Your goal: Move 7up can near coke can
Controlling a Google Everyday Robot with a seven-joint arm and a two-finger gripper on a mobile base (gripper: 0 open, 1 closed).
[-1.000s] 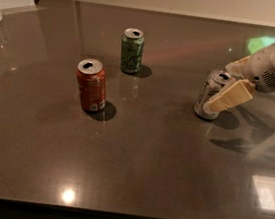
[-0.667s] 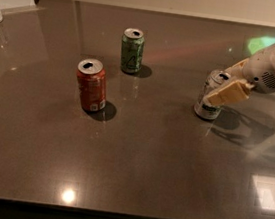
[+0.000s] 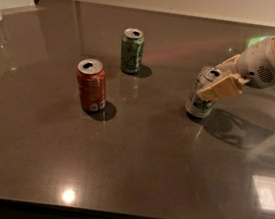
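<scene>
1 can, the 7up [image 3: 198,103], is pinched in my gripper [image 3: 213,81], ready to carry to the coke [image 3: 92,86].

7up can [image 3: 199,100], silver-white with a green band, slightly tilted at right of surface [image 3: 134,171], top clamped by end effector [image 3: 218,74]. Red coke can [image 3: 91,88] upright, well apart to its left.
</scene>
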